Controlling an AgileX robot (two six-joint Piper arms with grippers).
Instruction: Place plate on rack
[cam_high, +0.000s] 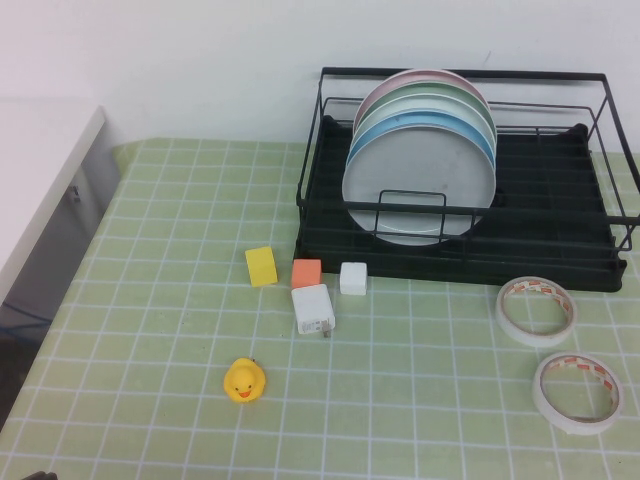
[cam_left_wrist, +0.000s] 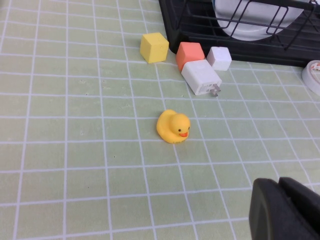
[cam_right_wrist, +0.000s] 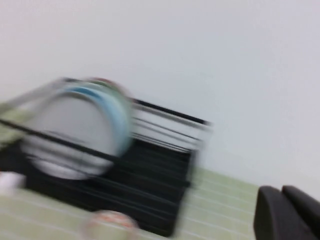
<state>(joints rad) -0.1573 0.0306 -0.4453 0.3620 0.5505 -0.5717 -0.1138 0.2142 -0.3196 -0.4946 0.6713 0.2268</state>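
Observation:
The pale grey plate (cam_high: 420, 180) stands upright in the front slot of the black wire rack (cam_high: 560, 200), with light blue, pale green and pink plates behind it. Its lower edge shows in the left wrist view (cam_left_wrist: 255, 25) inside the rack (cam_left_wrist: 200, 25). The right wrist view is blurred and shows the plate (cam_right_wrist: 70, 135) in the rack (cam_right_wrist: 150, 185). Neither gripper shows in the high view. My left gripper (cam_left_wrist: 280, 182) is shut and empty, high over the table. My right gripper (cam_right_wrist: 282, 190) is shut and empty, well away from the rack.
In front of the rack lie a yellow block (cam_high: 261, 266), an orange block (cam_high: 306, 272), a small white cube (cam_high: 353, 278) and a white charger (cam_high: 313, 309). A rubber duck (cam_high: 244, 380) sits nearer me. Two tape rolls (cam_high: 536, 310) (cam_high: 575, 392) lie at the right.

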